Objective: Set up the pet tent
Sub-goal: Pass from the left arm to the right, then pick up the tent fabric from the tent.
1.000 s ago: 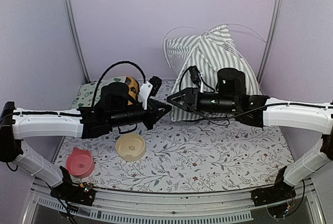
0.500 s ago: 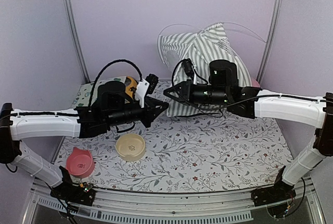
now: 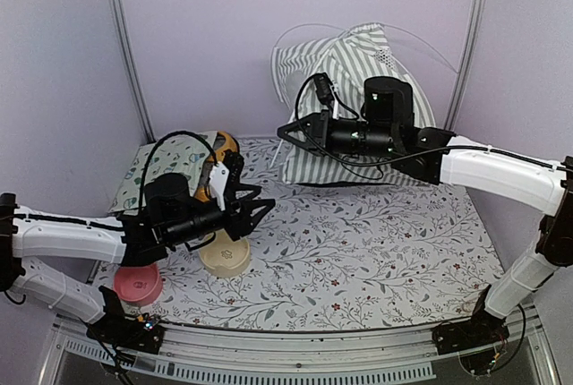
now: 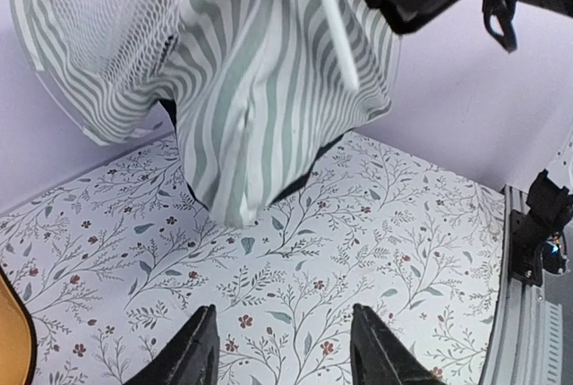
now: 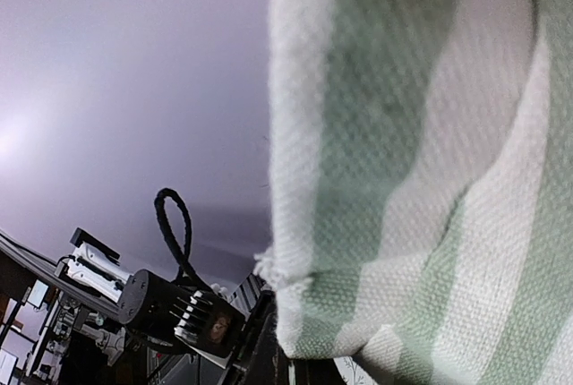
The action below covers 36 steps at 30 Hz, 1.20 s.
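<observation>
The pet tent (image 3: 345,67), grey-green and white striped, stands crumpled at the back of the table, with thin white poles arching over it. My right gripper (image 3: 286,131) is shut on its front left edge and holds it raised. In the right wrist view the striped fabric (image 5: 421,179) fills the right half of the frame, pinched at the jaws (image 5: 304,372). My left gripper (image 3: 264,209) hangs low over the floral cloth, open and empty, apart from the tent. In the left wrist view its fingertips (image 4: 201,349) frame bare cloth, and the tent (image 4: 251,89) hangs beyond with a white pole (image 4: 336,31).
A cream bowl (image 3: 224,252) sits just under the left arm and a pink bowl (image 3: 137,284) at the near left. A cream mat with teal shapes (image 3: 166,163) and an orange item (image 3: 226,143) lie at the back left. Metal posts (image 3: 125,45) flank the back wall.
My left gripper opened and drew back down toward the near left, away from the tent. My right gripper shut on the tent's edge and lifted it up and left.
</observation>
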Tool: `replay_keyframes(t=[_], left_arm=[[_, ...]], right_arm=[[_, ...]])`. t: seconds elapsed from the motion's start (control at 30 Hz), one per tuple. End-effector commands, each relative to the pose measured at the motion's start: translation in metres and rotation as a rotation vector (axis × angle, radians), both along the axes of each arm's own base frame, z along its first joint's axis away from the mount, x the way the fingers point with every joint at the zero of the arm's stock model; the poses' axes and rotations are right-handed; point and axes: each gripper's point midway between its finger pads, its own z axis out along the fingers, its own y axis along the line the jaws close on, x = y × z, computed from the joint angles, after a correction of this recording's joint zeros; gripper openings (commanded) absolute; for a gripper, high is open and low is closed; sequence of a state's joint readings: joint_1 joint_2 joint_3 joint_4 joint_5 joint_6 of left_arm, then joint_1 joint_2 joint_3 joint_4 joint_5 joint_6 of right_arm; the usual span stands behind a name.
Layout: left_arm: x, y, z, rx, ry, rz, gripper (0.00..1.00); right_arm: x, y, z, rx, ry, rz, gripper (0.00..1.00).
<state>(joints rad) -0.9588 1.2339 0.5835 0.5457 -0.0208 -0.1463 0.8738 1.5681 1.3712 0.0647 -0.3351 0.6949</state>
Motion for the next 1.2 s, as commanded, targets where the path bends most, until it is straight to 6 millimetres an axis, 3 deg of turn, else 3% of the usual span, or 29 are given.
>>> replay_keyframes(t=[0.0, 0.23, 0.43, 0.77, 1.0, 1.1, 1.17], left_arm=[[0.006, 0.0, 0.026, -0.114, -0.107, 0.011, 0.51], [0.029, -0.009, 0.033, -0.172, -0.149, 0.062, 0.49], [0.037, -0.024, 0.04, -0.184, -0.186, 0.024, 0.45], [0.043, -0.043, 0.03, -0.156, -0.187, -0.027, 0.33], [0.048, -0.047, 0.023, -0.145, -0.18, -0.02, 0.38], [0.048, -0.048, 0.025, -0.153, -0.184, -0.023, 0.27], [0.048, -0.048, 0.024, -0.147, -0.187, -0.025, 0.11]], right_arm=[[0.015, -0.006, 0.024, 0.037, -0.051, -0.038, 0.0], [0.012, -0.006, 0.034, 0.052, -0.056, -0.026, 0.0], [0.011, -0.009, 0.037, 0.049, -0.056, -0.031, 0.0], [0.01, -0.011, 0.041, 0.05, -0.061, -0.04, 0.0], [0.009, -0.012, 0.046, 0.048, -0.075, -0.035, 0.0], [0.009, -0.012, 0.045, 0.046, -0.072, -0.038, 0.0], [0.01, -0.014, 0.046, 0.043, -0.074, -0.049, 0.0]])
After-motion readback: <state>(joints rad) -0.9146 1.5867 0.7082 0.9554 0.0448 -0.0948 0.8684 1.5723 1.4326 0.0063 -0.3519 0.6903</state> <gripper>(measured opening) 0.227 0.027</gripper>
